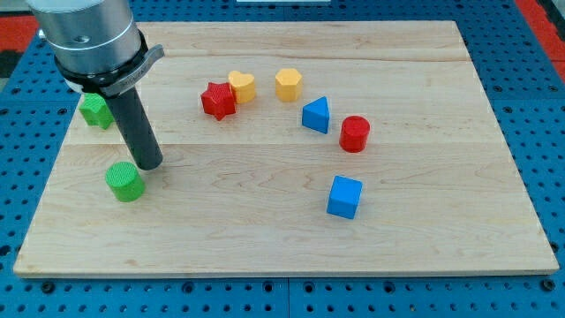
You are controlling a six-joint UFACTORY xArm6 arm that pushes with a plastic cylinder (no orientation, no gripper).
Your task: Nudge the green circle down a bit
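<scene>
One nudge pending: rod tip (150, 165) beside green circle (124, 181).
Tip sits at the circle's one o'clock, seemingly touching, placed above to push it downward; no gripper fitted, so nothing opens or closes.

Beside my tip (150, 165), matt dark rod, the green circle (124, 181) looks ridged plastic; under me pale smooth-grained wooden board (424, 221), above me brushed metal collar (88, 35).

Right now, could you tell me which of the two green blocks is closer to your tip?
The green circle: it sits just below and left of my tip, nearly touching. The other green block lies further up, partly hidden behind the arm.
</scene>
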